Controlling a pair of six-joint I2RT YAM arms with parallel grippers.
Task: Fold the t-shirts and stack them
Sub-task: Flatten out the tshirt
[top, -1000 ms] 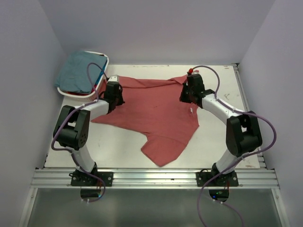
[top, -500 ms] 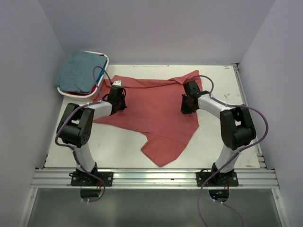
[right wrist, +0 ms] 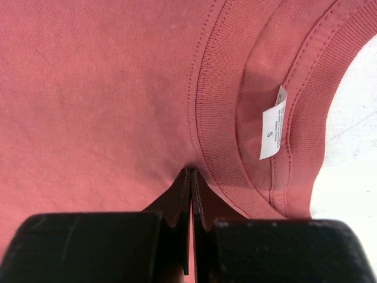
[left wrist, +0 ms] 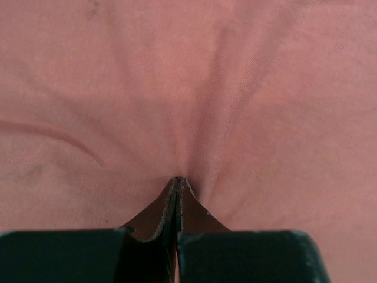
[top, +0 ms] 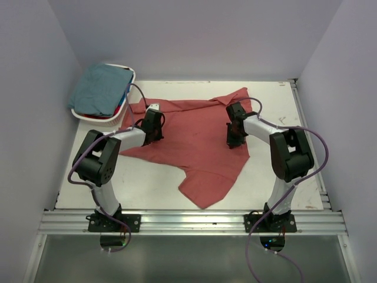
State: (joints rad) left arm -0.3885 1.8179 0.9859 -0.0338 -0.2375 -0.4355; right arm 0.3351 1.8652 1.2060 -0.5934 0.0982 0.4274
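**Operator:** Where's the shirt against my grippers?
**Spotter:** The brick-red t-shirt (top: pixel 194 141) lies spread out. Your left gripper (left wrist: pixel 177 183), tips together, sits on its left part with creases running into it. Your right gripper (right wrist: pixel 189 174), also closed, touches just beside the collar (right wrist: pixel 218 118). The left seems to have nipped cloth; can't tell if the right has.
**Operator:** Basket?
**Spotter:** The white basket (top: pixel 88 116) is at the shirt's far-left corner, with a teal t-shirt (top: pixel 100 88) over red cloth (top: pixel 94 112) and blue cloth (top: pixel 125 96).
**Operator:** Wrist only?
**Spotter:** The size tag (right wrist: pixel 272 131).

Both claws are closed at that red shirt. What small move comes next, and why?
Probably move both closed grippers toward the front and slightly right: the left gripper puckers the red t-shirt, the right gripper touches beside its collar, and it lies rumpled.
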